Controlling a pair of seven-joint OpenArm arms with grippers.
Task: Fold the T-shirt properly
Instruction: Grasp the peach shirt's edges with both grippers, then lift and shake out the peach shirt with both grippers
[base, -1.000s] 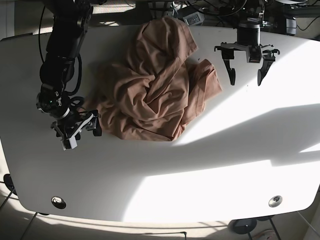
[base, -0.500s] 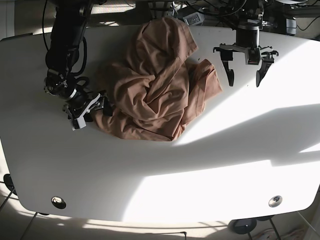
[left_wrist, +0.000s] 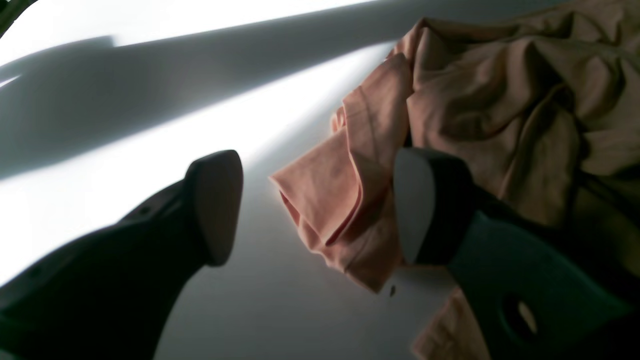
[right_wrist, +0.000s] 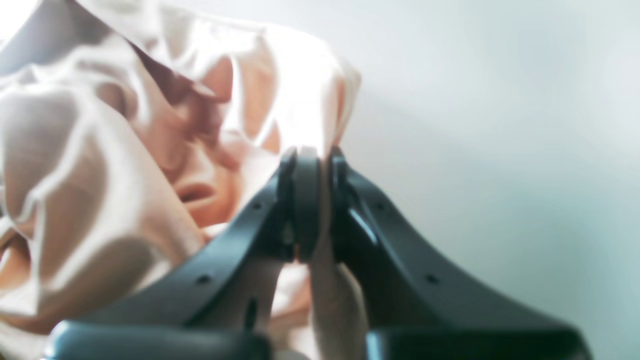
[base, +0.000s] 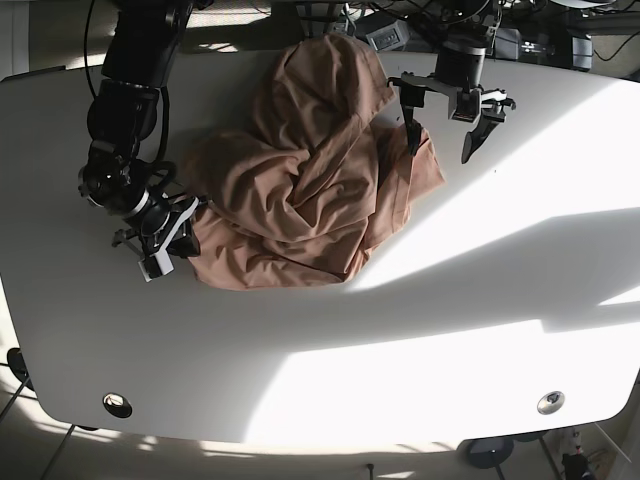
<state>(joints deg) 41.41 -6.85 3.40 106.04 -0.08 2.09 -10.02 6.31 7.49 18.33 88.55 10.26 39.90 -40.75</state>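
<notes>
Since 0.5 s ago, left claw (base: 444, 128) has swung in toward the T-shirt (base: 310, 170), spread wide, one finger over a sleeve edge. Right claw (right_wrist: 312, 200) is pinched on the shirt's other edge. Shirt sits crumpled mid-bench (base: 450, 330). Judgement: left should grab hem only, single layer, then both pull apart to flatten.

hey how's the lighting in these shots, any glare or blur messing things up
Base view: hard sunlight bands cross the table, with deep shadow between them. Left wrist view: the table is blown out white at the upper left, and the open left gripper is dark and soft-edged. Right wrist view: the T-shirt is overexposed and hazy, and the right gripper, its jaws shut on cloth, is blurred.
</notes>
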